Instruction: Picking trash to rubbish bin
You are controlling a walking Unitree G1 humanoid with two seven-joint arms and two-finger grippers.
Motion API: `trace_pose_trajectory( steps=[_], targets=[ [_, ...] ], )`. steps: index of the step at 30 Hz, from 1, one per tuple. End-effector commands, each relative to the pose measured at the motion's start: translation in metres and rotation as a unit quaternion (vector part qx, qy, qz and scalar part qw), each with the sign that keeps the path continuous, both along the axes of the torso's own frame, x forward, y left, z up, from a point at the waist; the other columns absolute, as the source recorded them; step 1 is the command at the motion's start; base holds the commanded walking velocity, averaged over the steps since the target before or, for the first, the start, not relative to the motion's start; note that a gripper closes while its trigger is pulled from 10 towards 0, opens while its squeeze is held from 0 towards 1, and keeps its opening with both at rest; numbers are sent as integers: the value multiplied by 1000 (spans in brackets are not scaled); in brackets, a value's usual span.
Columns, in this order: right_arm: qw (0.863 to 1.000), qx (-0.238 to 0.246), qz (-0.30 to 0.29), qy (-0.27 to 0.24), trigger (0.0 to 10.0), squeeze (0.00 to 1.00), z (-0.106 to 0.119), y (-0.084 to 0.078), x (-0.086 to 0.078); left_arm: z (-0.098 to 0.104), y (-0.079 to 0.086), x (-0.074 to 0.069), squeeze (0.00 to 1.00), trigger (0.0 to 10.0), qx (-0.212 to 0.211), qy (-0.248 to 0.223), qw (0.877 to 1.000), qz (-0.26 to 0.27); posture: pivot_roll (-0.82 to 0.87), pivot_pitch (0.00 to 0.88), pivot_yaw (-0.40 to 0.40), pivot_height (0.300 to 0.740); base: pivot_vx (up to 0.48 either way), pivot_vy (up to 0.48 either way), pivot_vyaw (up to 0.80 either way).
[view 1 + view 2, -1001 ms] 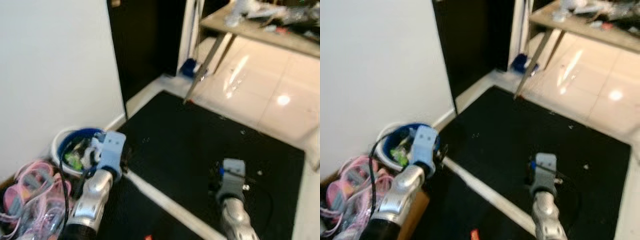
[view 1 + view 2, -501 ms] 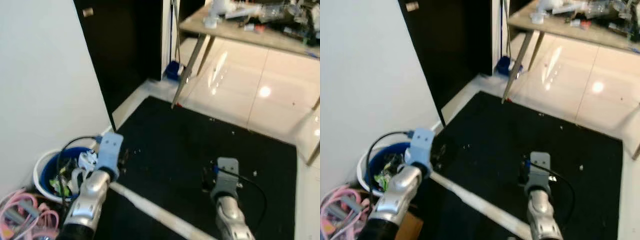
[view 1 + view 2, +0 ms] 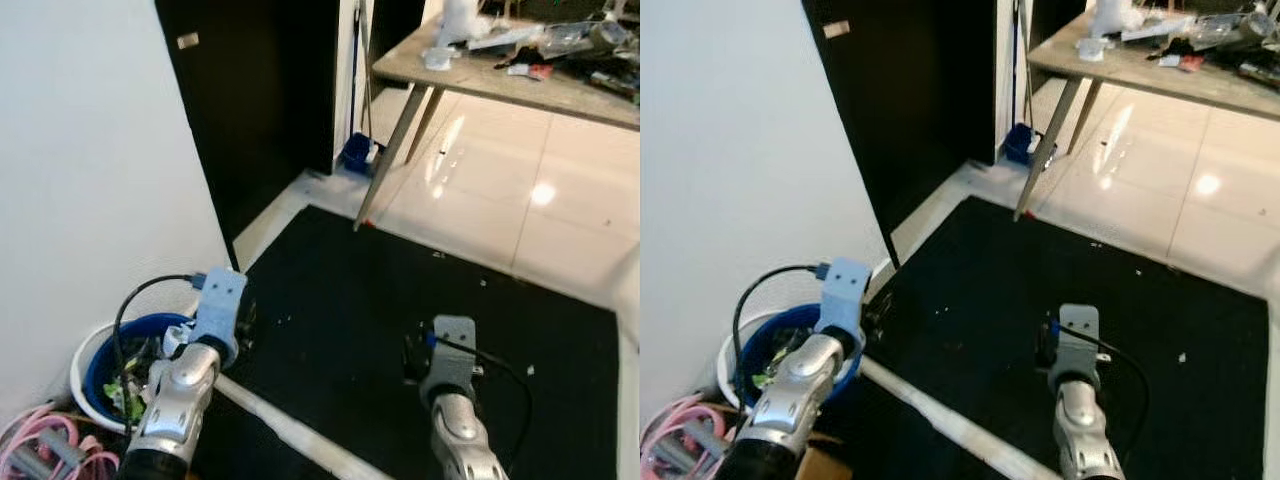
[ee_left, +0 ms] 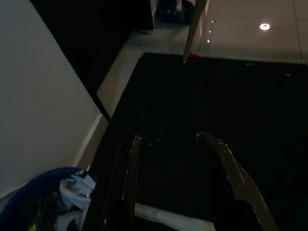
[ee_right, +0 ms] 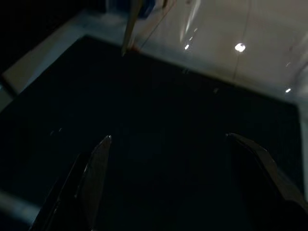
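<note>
1. Below, at the foot of a smooth white wall (image 3: 90, 170), stood the rubbish bin (image 3: 90, 355): a round bucket with a white rim and a blue lining, holding crumpled green and white trash (image 3: 125, 385).
2. Left gripper (image 4: 175, 144): its two long black fingers (image 4: 126, 178) were spread apart with nothing between them, held above a matt black mat (image 3: 420, 300) just beside the bin; the bin's blue edge and some white crumpled scraps (image 4: 72, 185) appeared at the corner of the left wrist view.
3. Left arm (image 3: 180, 400): a silver, rounded forearm ending in a pale blue, box-shaped wrist block (image 3: 220, 298), with a black cable (image 3: 135, 310) looping over the bin.
4. Right gripper (image 5: 168, 154): its fingers (image 5: 94, 168) were likewise spread wide and empty, over the dark mat; its silver arm (image 3: 455, 430) carried a grey wrist block.
5. A pale, narrow strip (image 3: 290, 435) crossed the mat diagonally near the arms.
6. Beyond the mat lay glossy cream floor tiles (image 3: 500, 190) with bright reflections, a slanted metal-legged table (image 3: 500, 80) with a cluttered top, and a dark doorway (image 3: 270, 100).
7. Pink, looped cords (image 3: 50, 455) lay tangled beside the bin, at the lower left corner.
</note>
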State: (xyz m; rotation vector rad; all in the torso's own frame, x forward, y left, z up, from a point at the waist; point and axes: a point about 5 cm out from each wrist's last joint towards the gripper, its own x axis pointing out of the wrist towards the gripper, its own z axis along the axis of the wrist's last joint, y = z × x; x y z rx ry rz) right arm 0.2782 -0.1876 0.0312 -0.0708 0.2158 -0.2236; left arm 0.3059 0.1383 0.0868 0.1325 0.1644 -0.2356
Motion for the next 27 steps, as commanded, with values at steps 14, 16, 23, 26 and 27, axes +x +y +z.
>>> trace_pose_trajectory(
  steps=[14,16,23,26,27],
  targets=[
    [1000,12,-4,16,10000,0,-7,6,-5,-5,5,-3,0,10000,5,11,1000,3,-13,119,61,740,321,0,-728],
    [1000,13,-4,16,10000,0,-7,6,-5,-5,5,-3,0,10000,5,11,1000,3,-13,119,61,740,322,0,-800],
    [1000,12,-3,13,10000,0,-6,6,-5,-5,5,-3,0,10000,5,10,1000,2,-14,119,60,740,324,0,-483],
    [1000,11,-1,11,10000,0,-5,6,-5,-5,4,-3,0,10000,5,10,1000,1,-14,119,60,740,325,0,0],
    [1000,11,-1,11,10000,0,-5,7,-5,-5,4,-3,0,10000,5,10,1000,1,-14,119,60,740,322,0,0]
  ],
)
